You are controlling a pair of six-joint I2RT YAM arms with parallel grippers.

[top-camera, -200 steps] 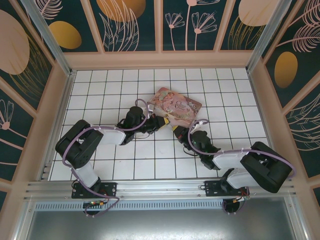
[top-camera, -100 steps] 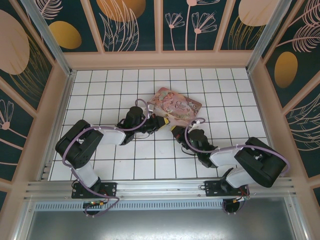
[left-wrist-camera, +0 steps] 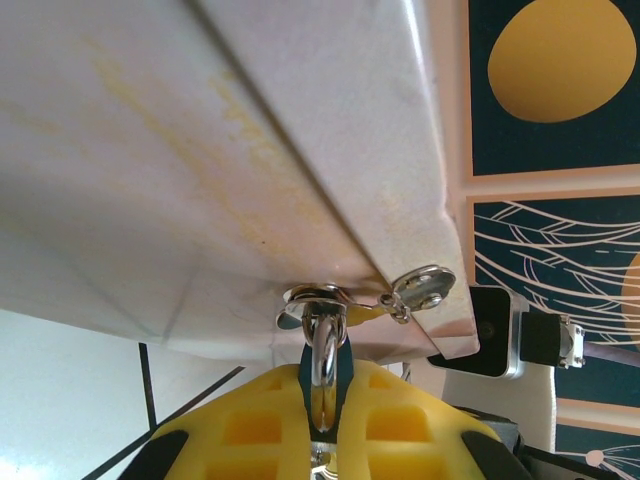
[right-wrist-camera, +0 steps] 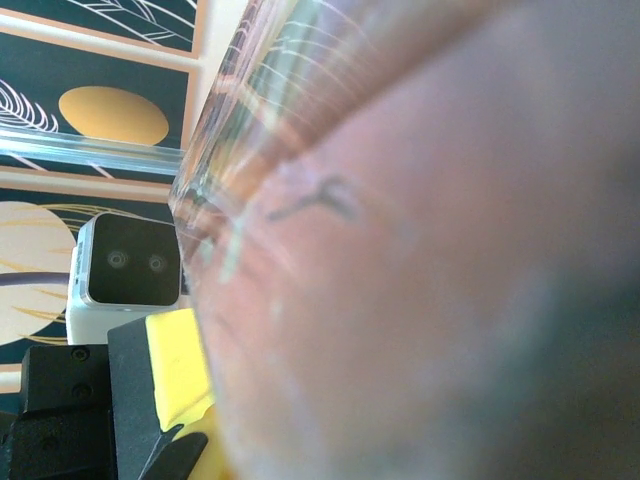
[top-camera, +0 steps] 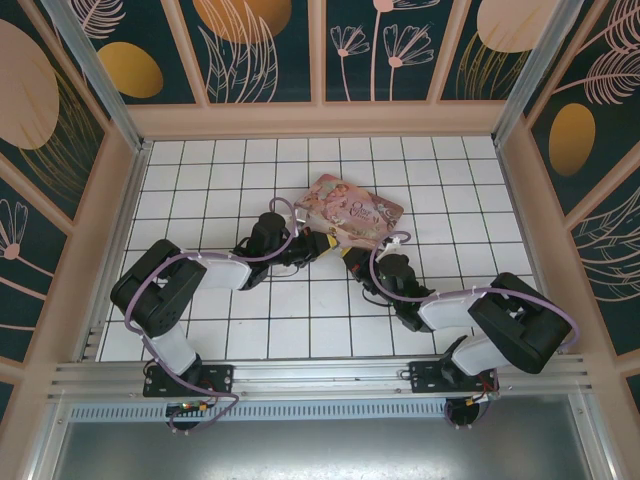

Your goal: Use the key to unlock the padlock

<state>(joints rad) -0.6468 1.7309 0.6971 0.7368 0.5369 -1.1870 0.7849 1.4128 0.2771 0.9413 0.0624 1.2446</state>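
The pink picture tin [top-camera: 350,212] lies on the grid table. Its pale front side carries a silver hasp [left-wrist-camera: 318,300] at the near edge. The padlock's silvery shackle [left-wrist-camera: 324,355] hangs through that hasp, and a sliver of its blue body [left-wrist-camera: 342,368] shows between yellow fingers [left-wrist-camera: 420,420]. My left gripper [left-wrist-camera: 325,390] [top-camera: 318,243] is shut on the padlock. My right gripper [top-camera: 350,257] sits close against the tin's near edge; a blurred pink tin wall [right-wrist-camera: 420,260] hides its jaws. I cannot make out the key.
A small silver riveted plate [left-wrist-camera: 424,287] hangs beside the hasp. The left wrist camera box [right-wrist-camera: 125,262] sits very close to the right wrist. Patterned walls [top-camera: 320,60] enclose the table. Open grid squares [top-camera: 200,170] lie to the left and behind the tin.
My right gripper has moved slightly to the left, closing in on the tin's near edge and the left gripper. The left arm and the tin have held still.
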